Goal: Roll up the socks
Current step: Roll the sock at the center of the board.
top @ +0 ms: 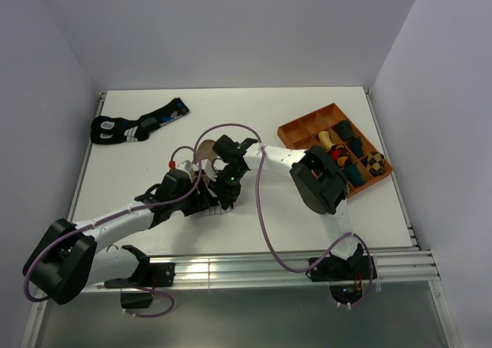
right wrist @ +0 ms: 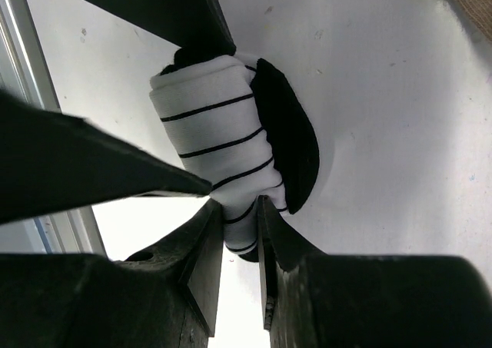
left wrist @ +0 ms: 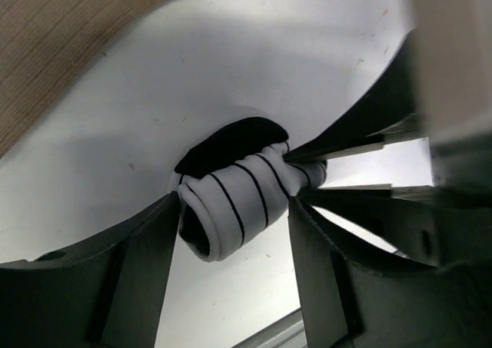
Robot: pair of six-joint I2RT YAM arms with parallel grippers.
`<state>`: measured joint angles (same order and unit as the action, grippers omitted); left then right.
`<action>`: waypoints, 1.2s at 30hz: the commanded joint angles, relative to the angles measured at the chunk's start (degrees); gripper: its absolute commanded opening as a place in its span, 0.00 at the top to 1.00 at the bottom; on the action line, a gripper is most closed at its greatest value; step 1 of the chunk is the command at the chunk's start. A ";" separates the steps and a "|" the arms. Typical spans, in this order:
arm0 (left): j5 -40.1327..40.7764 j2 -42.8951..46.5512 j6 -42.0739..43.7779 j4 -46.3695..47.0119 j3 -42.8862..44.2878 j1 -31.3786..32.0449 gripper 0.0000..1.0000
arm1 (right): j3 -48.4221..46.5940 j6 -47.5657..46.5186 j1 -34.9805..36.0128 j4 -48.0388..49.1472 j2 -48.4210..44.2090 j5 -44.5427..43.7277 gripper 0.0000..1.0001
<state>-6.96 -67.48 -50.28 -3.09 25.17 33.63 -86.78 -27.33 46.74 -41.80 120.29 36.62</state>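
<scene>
The white sock with thin black stripes (left wrist: 238, 198) lies on the table as a tight roll, its black toe (right wrist: 288, 133) sticking out at one side. My right gripper (right wrist: 240, 202) is shut on one end of the roll (right wrist: 215, 125). My left gripper (left wrist: 234, 210) is open, one finger (left wrist: 146, 271) on each side of the roll's other end. The tan-brown sock (left wrist: 61, 48) lies flat just beyond, a bit of it showing in the top view (top: 204, 156). There, both grippers (top: 209, 200) (top: 227, 199) meet over the roll and hide part of it.
A pair of black socks with blue and white marks (top: 134, 125) lies at the far left. An orange divided tray (top: 296, 131) with several rolled bundles stands at the right. The table's metal front rail (top: 254, 267) runs below the grippers in the top view.
</scene>
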 commanded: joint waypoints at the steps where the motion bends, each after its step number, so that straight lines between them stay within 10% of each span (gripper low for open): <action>1: -1.83 -0.90 0.27 4.41 -1.43 0.21 0.37 | 0.82 0.08 -1.04 -3.73 2.67 -5.42 0.86; 26: -2.44 -5.55 -3.07 9.51 -2.50 0.21 0.46 | 2.49 2.28 -3.67 -4.52 2.67 -2.34 0.87; 36: -3.15 -12.49 -3.42 6.61 2.07 0.21 0.67 | 5.30 1.58 -3.67 -4.61 1.70 -1.38 0.86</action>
<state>-11.22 -77.41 -54.30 6.70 25.67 33.63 -85.01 -24.86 43.22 -43.53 120.33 40.10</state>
